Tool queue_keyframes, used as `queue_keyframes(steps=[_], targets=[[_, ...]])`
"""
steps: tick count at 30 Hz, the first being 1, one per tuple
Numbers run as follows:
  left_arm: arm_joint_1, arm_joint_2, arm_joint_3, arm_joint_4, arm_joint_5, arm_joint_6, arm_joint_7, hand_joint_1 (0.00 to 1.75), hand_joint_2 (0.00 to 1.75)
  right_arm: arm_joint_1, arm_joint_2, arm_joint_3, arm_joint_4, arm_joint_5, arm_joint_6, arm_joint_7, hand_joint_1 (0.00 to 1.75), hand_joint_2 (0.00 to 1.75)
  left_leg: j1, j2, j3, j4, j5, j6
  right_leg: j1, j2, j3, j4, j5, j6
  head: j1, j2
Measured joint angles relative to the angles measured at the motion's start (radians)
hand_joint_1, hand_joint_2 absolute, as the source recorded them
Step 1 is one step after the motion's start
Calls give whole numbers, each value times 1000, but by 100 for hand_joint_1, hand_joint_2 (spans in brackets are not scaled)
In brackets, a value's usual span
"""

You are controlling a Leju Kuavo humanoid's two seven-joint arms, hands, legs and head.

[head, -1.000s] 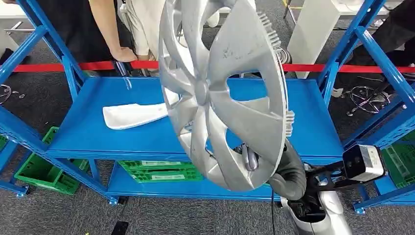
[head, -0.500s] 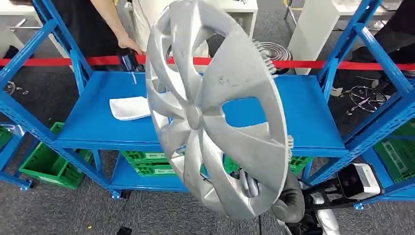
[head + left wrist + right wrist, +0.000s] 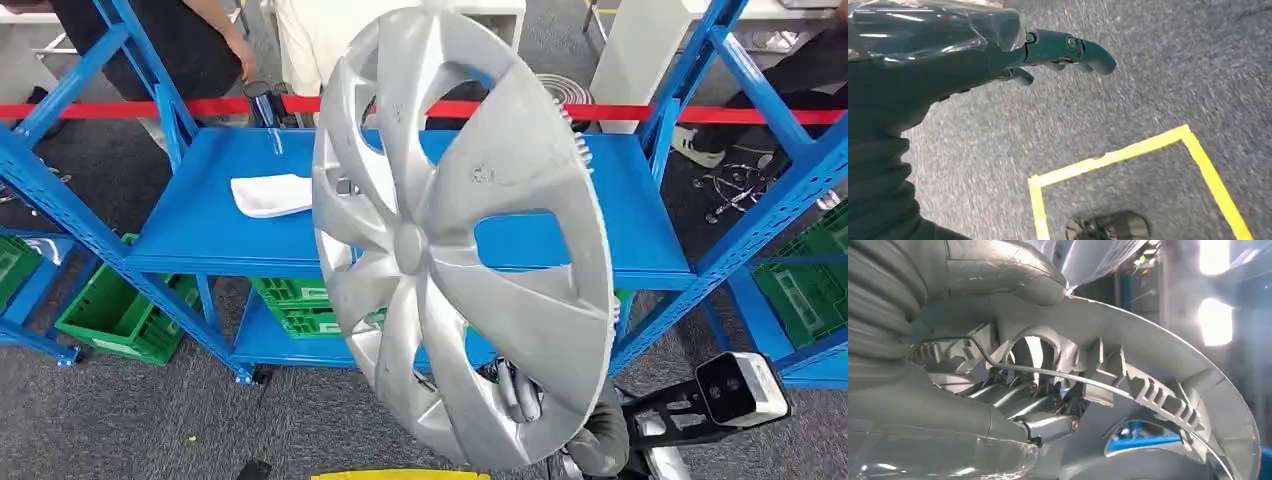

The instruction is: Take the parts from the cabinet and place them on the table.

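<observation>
A big silver wheel cover (image 3: 455, 240) stands upright in mid-air in front of the blue cabinet (image 3: 420, 205). My right hand (image 3: 515, 390) grips its lower rim from behind. The right wrist view shows the hand (image 3: 1013, 400) closed on the ribbed inner edge of the wheel cover (image 3: 1158, 380). A white curved part (image 3: 272, 193) lies on the cabinet's middle shelf at the left. My left hand (image 3: 1058, 55) hangs over grey carpet, fingers apart and holding nothing.
Green crates (image 3: 110, 320) sit on the cabinet's lower shelf, with more at the right (image 3: 805, 290). A red tape barrier (image 3: 700, 115) runs behind the shelf, where people (image 3: 200, 40) stand. Yellow floor tape (image 3: 1128, 155) and a shoe (image 3: 1108, 227) lie below my left hand.
The whole view has pulled back from the cabinet and turned slightly. The wheel cover stays in my right hand, clear of the shelf. A person's hand has left the shelf's back edge.
</observation>
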Motion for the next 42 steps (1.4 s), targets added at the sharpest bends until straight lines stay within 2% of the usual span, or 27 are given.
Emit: queue_keyframes(steps=[2,4,5,7,9,10,11,12,13,16,18,19,21,22,23,25,27,28,29,32,33,35,36,37,38,40,42], targets=[[9,2,0,-11,-34,-13,29,0,175,5,3,-3,-4,-15,14,-10,175,175,1,6,-12,-22,29,22,5,1,-3,-7,14,13,2,0],[9,0,-5,-22,-64,-23,43,0,175,3,3,-11,-7,-16,25,-17,175,175,6,11,-28,-30,57,42,4,1,-39,58,-67,-7,5,0],[10,0,-5,-26,-68,-24,48,0,175,3,3,-13,-8,-16,27,-18,175,175,5,13,-45,-29,69,40,3,1,-64,134,-123,-14,6,0],[10,-2,-6,-29,-74,-27,51,0,175,7,3,-15,-8,-16,28,-18,175,175,3,14,-74,-26,90,40,3,1,-94,275,-186,-10,5,0],[10,-2,-6,-32,-75,-28,53,0,175,8,2,-18,-8,-16,28,-18,175,175,3,16,-110,-20,114,35,1,1,-64,300,-157,18,5,0],[10,-3,-7,-34,-77,-29,54,0,175,8,2,-18,-8,-16,28,-18,175,175,4,16,-124,-16,121,32,0,0,-30,260,-130,29,5,0],[10,-3,-9,-34,-86,-32,57,0,175,8,2,-19,-9,-14,28,-20,175,175,5,16,-144,-6,130,27,-2,0,37,168,-97,38,5,0],[9,-3,-14,-35,-94,-36,59,0,175,8,2,-19,-13,-10,27,-22,175,175,5,16,-158,9,135,22,-3,0,111,60,-103,33,5,0],[9,-3,-16,-35,-107,-42,61,0,175,8,2,-18,-17,-5,26,-24,175,175,-1,14,-171,17,142,14,4,1,166,-19,-152,15,5,0],[4,-9,-24,-35,-126,-53,61,0,175,12,-1,-20,-24,-10,15,-27,175,175,5,14,-174,15,168,-3,10,3,135,-8,-136,-3,2,0],[3,-11,-24,-34,-127,-66,59,0,175,14,-5,-23,-24,-22,-2,-20,175,175,11,8,-184,20,162,-11,-4,-2,121,-12,-115,-20,5,0],[3,-17,-26,-34,-129,-78,57,0,175,19,-8,-24,-24,-26,-11,-12,175,175,12,7,-194,52,94,-19,-2,-2,106,-12,-100,-32,1,0],[-2,-24,-26,-32,-134,-96,54,0,175,29,-13,-25,-27,-29,-28,-2,175,175,16,7,-227,199,-38,-32,0,-2,79,-10,-74,-35,0,0],[-5,-27,-26,-28,-136,-102,53,0,175,32,-15,-26,-27,-30,-34,3,175,175,17,7,-241,275,-76,-34,2,-2,62,-9,-60,-35,0,0],[-6,-31,-26,-22,-137,-109,50,0,175,35,-18,-26,-27,-32,-40,7,175,175,17,7,-243,334,-83,-36,3,-2,43,-8,-46,-33,0,0],[-7,-38,-26,-11,-139,-116,45,0,175,37,-21,-26,-22,-37,-44,10,175,175,17,7,-186,308,-20,-30,6,-1,14,-7,-24,-29,0,0],[-9,-44,-27,-2,-139,-113,43,0,175,35,-23,-25,-18,-42,-44,11,175,175,14,4,-56,135,27,-11,9,1,-5,-7,-3,-26,0,0],[-12,-43,-27,1,-138,-109,42,0,175,33,-23,-24,-18,-43,-43,11,175,175,11,2,7,31,-10,3,9,0,-10,-7,5,-22,0,0],[-14,-43,-26,5,-135,-99,38,0,175,27,-22,-23,-18,-43,-41,11,175,175,6,2,40,-28,-29,5,14,-1,-14,-7,13,-14,2,0],[-19,-38,-22,18,-120,-65,33,0,175,1,-19,-13,-5,-46,-34,11,175,175,-9,4,13,-18,-2,27,3,-2,-16,-20,46,7,-1,0],[-24,-37,-19,20,-118,-56,32,0,175,-7,-17,-12,-3,-47,-33,11,175,175,6,8,10,-45,27,38,8,-1,-25,-16,48,8,0,0],[-44,-31,-14,21,-116,-45,30,0,175,-24,-15,-9,6,-46,-31,10,175,175,3,10,-16,-48,62,50,7,0,-70,60,-50,-14,4,0],[-49,-28,-12,21,-115,-43,30,0,175,-32,-15,-8,10,-46,-31,9,175,175,3,10,-35,-48,76,47,6,0,-90,130,-105,-20,5,0],[-53,-26,-11,22,-115,-41,30,0,175,-36,-15,-7,13,-44,-31,9,175,175,2,11,-56,-47,93,46,3,0,-108,225,-153,-19,4,0],[-56,-25,-10,22,-115,-40,30,0,175,-36,-13,-6,16,-38,-31,6,175,175,2,12,-75,-45,108,44,2,0,-115,294,-164,-8,5,0],[-59,-24,-3,23,-117,-40,30,0,175,-37,-6,-7,18,-22,-31,2,175,175,3,15,-113,-37,131,37,-3,0,-80,308,-122,23,5,0],[-65,-24,-2,23,-125,-42,30,0,175,-41,2,-7,18,-10,-31,-8,175,175,7,16,-155,-16,149,26,-8,-1,28,179,-79,41,5,0]])
